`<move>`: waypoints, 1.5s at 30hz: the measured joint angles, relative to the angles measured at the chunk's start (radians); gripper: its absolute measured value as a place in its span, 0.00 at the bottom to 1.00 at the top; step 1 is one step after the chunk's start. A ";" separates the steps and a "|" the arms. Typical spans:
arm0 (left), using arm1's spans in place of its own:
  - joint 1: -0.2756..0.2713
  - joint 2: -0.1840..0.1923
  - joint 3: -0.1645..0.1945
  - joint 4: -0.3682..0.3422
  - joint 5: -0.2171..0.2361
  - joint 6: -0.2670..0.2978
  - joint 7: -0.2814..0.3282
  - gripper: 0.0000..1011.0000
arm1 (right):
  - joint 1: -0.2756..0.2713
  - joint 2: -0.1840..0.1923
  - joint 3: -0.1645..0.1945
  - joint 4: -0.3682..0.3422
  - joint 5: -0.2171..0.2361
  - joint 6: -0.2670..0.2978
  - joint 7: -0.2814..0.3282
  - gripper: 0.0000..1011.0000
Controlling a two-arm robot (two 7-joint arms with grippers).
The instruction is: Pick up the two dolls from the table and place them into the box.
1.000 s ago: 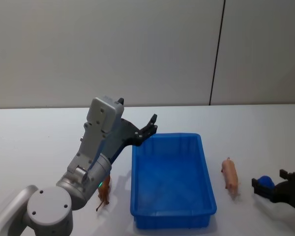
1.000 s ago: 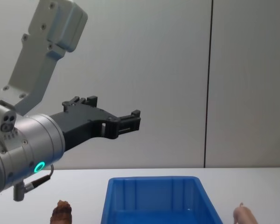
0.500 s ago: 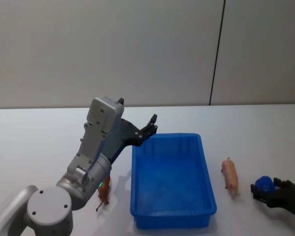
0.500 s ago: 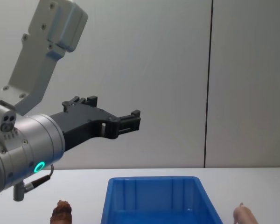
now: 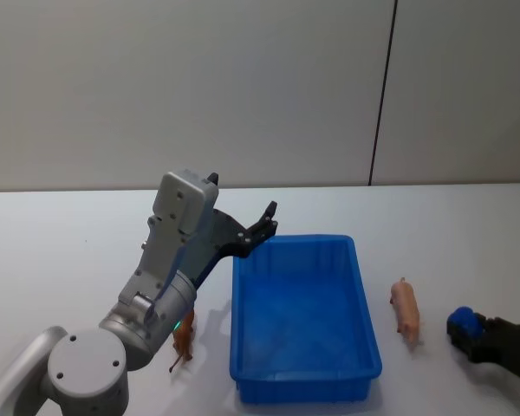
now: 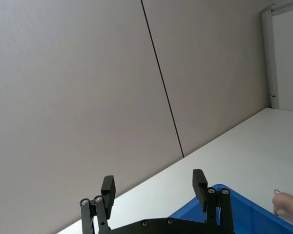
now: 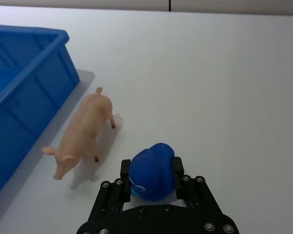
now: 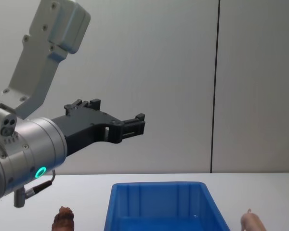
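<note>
table (image 5: 69, 225): risk — pink doll (image 7: 85, 131) gets shoved, not grasped, since the nearest gripper is full | box (image 5: 305, 388): empty, between both dolls | left gripper (image 6: 153, 181): fingers apart, raised over box's far-left corner | right gripper (image 7: 151, 165): clamped on ball (image 7: 151, 179), just beside pink doll | brown doll (image 8: 64, 219): on table, left of box

Head view: taken from high up, faced forward and down onto the table (image 5: 69, 225), mid distance; the whole blue bin (image 5: 303, 321) and pink pig figure (image 5: 406, 309) are covered. Chest view: set lower, faced level toward the wall (image 8: 173, 72); bin and part of the pig are shared with head view. Left wrist view: aimed past the spread left gripper (image 6: 154, 180) up at the wall, with a bin corner caught. Right wrist view: pointed steeply down, close over the table, past the right gripper (image 7: 152, 165) clamped on a blue rounded object (image 7: 149, 178); pig and bin side are shared with head view.
</note>
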 joint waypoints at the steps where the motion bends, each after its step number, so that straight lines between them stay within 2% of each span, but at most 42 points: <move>1: 0.000 0.000 0.000 0.000 0.000 0.000 0.000 0.99 | 0.000 0.000 0.000 -0.002 0.000 -0.004 0.000 0.47; 13: 0.000 0.000 0.000 0.000 0.000 0.000 0.000 0.99 | 0.006 0.001 0.000 -0.060 -0.011 -0.061 0.022 0.40; 22: 0.000 0.000 0.000 0.000 0.000 0.000 0.000 0.99 | 0.026 -0.008 -0.013 -0.120 -0.032 -0.093 0.076 0.34; 30: 0.000 0.000 0.000 0.000 0.000 0.000 0.000 0.99 | 0.052 -0.031 -0.039 -0.154 -0.057 -0.099 0.142 0.30; 39: 0.000 0.000 0.000 0.000 0.000 0.000 0.000 0.99 | 0.093 -0.082 -0.092 -0.159 -0.101 -0.088 0.223 0.25; 40: 0.000 0.000 0.000 0.000 0.000 0.000 0.000 0.99 | 0.099 -0.092 -0.101 -0.155 -0.110 -0.083 0.236 0.25; 45: 0.000 0.000 0.000 0.000 0.000 0.000 0.000 0.99 | 0.118 -0.121 -0.132 -0.136 -0.135 -0.068 0.268 0.40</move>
